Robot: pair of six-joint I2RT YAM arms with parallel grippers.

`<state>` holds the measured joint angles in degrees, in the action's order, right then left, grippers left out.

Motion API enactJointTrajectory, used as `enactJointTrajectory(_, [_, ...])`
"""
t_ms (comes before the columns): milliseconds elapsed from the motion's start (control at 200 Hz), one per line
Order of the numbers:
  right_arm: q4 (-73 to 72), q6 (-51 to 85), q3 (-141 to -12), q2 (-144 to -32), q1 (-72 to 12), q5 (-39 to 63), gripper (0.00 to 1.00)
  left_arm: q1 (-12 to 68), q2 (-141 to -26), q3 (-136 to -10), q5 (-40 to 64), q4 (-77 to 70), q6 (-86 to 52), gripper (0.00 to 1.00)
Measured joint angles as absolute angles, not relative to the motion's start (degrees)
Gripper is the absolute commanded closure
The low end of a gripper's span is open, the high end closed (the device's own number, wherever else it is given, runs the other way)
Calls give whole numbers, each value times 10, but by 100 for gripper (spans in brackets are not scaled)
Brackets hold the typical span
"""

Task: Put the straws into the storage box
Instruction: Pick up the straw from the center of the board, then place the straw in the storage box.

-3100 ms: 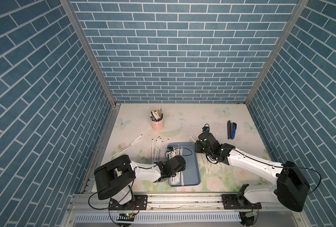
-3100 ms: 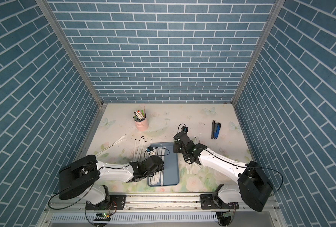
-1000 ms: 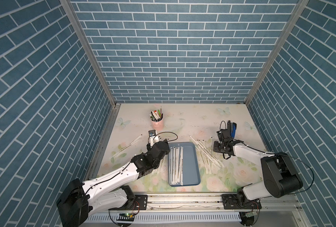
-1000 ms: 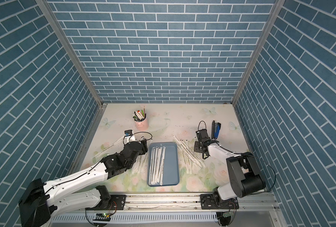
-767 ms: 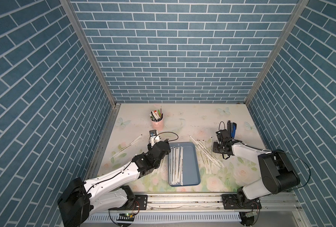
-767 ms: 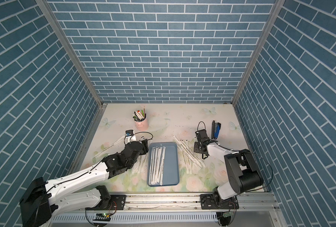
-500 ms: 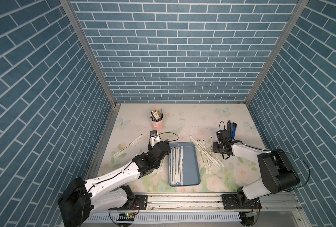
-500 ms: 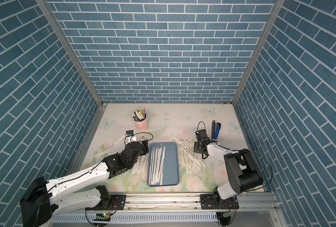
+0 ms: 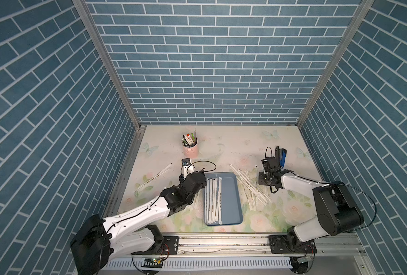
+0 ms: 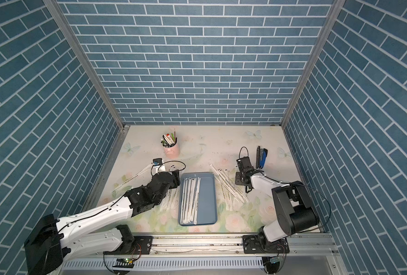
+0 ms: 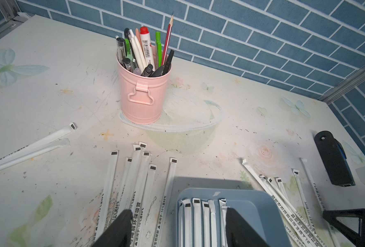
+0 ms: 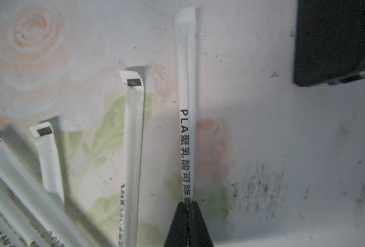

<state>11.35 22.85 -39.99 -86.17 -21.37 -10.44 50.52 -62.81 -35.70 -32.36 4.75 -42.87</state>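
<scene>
1. The white paper-wrapped straws [image 9: 250,188] should handle as light, thin and bendy, with slick wrappers that crease easily. A pinch across the width near mid-length would likely keep one level, while an end grip would let it droop.
2. Several lie side by side in the left half of the shallow blue plastic storage box [image 9: 234,197]. Loose groups lie on the table just left and right of it, and two more lie well to the left.
3. The right gripper [image 12: 188,208] is closed tight on one PLA-printed straw [image 12: 187,128] in the right group, near the blue-and-black stapler [image 9: 282,157].
4. The left gripper [image 11: 178,222] stands wide open and empty above the box's far left corner and the straws beside it.
5. The left arm covers much of the left group. I cannot tell whether the pinched straw is off the floral table [image 9: 221,147], nor where along its length it is held.
</scene>
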Motion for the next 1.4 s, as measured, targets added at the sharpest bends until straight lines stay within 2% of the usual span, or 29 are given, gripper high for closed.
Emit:
enactJointTrajectory(570, [154, 206, -486, -835, -233, -158, 94, 505, -642, -357, -319, 39, -429, 29])
enactJointTrajectory(700, [167, 239, -497, -802, -298, -164, 95, 505, -644, -357, -319, 39, -431, 29])
enactJointTrajectory(935, [171, 413, -489, -756, -507, -169, 97, 505, -639, -357, -322, 47, -437, 29])
enactJointTrajectory(1090, [171, 516, -489, -771, -615, -188, 98, 505, -621, -357, -323, 49, -437, 29])
enactJointTrajectory(1225, [151, 575, -484, -822, -666, -178, 98, 503, -614, -352, -323, 48, -437, 29])
enactJointTrajectory(1400, [136, 621, -456, -859, -674, -154, 98, 502, -608, -338, -321, 48, -437, 29])
